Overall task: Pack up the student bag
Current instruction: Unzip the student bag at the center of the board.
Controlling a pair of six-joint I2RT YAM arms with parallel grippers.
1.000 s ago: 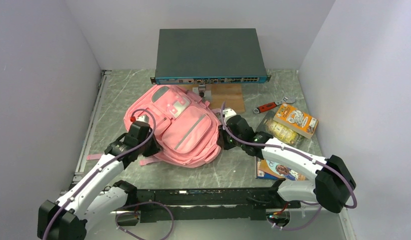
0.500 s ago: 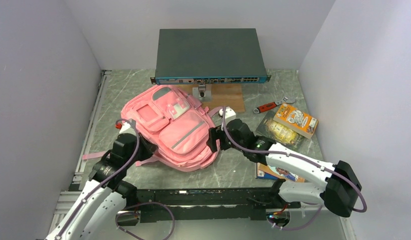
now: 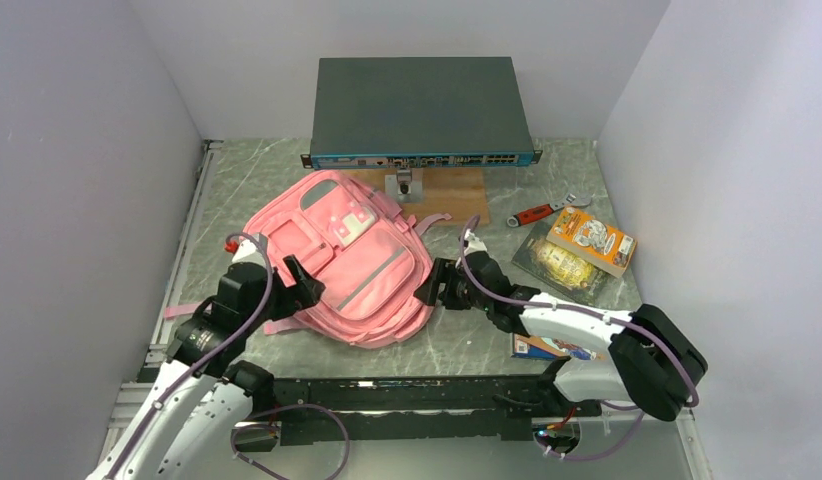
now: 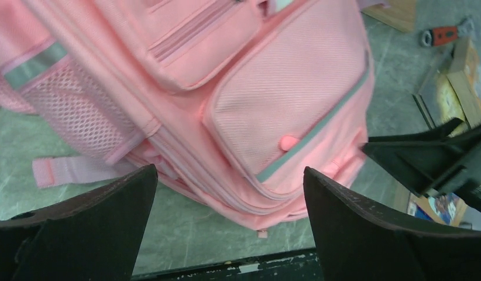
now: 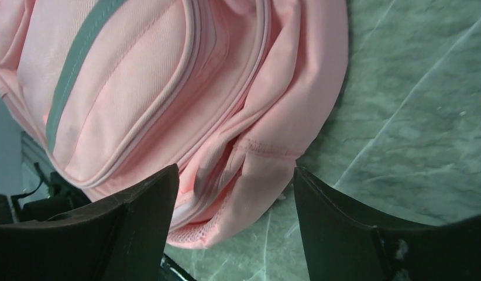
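Note:
The student bag [image 3: 339,255] is a soft light-pink backpack lying flat on the marble table, front pockets up, with a grey stripe across the lower pocket. My left gripper [image 3: 304,284] stands open at the bag's left near side. In the left wrist view its jaws [image 4: 229,196] straddle the bag's [image 4: 273,99] lower edge without touching it. My right gripper [image 3: 433,284] is open at the bag's right side. In the right wrist view the bag's [image 5: 168,88] folded side fabric and mesh corner lie between the open jaws [image 5: 235,202], not pinched.
A dark network switch [image 3: 422,108] sits at the back on a wooden board [image 3: 457,190]. On the right lie a red-handled tool [image 3: 536,213], an orange box [image 3: 590,239], a snack packet [image 3: 560,264] and a book [image 3: 549,346] under my right arm. A black rail [image 3: 407,392] runs along the near edge.
Both grippers were shut on the bag's sides and have since opened and let go. The bag shifted left and toward the near edge. The left arm drew back.

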